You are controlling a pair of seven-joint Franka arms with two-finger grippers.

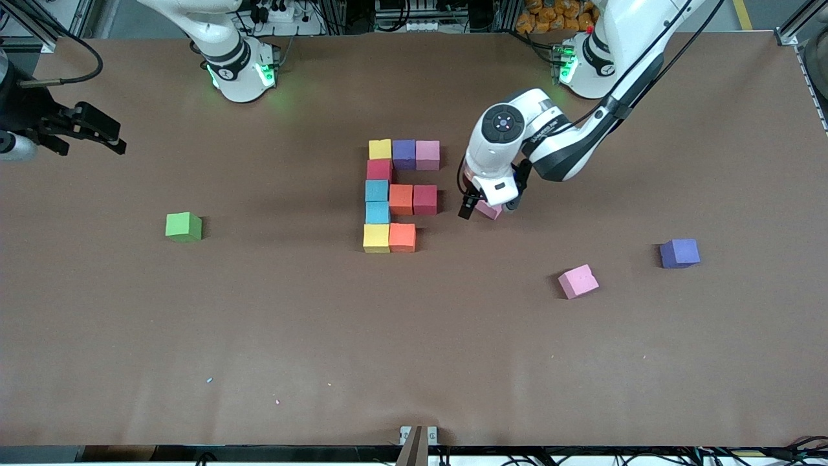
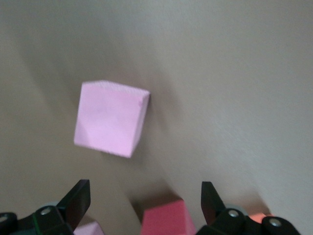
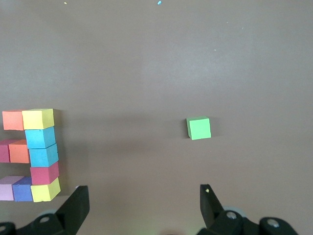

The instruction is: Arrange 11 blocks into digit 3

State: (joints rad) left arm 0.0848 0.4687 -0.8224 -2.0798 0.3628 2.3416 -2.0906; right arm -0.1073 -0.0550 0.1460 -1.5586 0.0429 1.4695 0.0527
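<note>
Ten blocks lie joined in mid-table: a yellow (image 1: 380, 149), purple (image 1: 403, 153) and pink (image 1: 427, 155) row, a column of red (image 1: 379, 169) and two light blue (image 1: 376, 190), an orange (image 1: 401, 199) and red (image 1: 425, 199) row, and a yellow (image 1: 376, 237) and orange (image 1: 402, 237) row. My left gripper (image 1: 484, 202) (image 2: 144, 188) hovers open and empty by a loose pink block (image 1: 490, 210) (image 2: 111, 119), toward the left arm's end from the group. A pink block (image 1: 577, 281) and a purple one (image 1: 679, 253) lie loose nearer the camera. My right gripper (image 1: 107, 133) (image 3: 144, 193) waits open at its table end.
A green cube (image 1: 184, 226) (image 3: 199, 128) sits alone toward the right arm's end of the brown table (image 1: 414, 349). In the left wrist view, the group's red block (image 2: 166, 218) shows low between my fingers. Small specks dot the table near the front camera.
</note>
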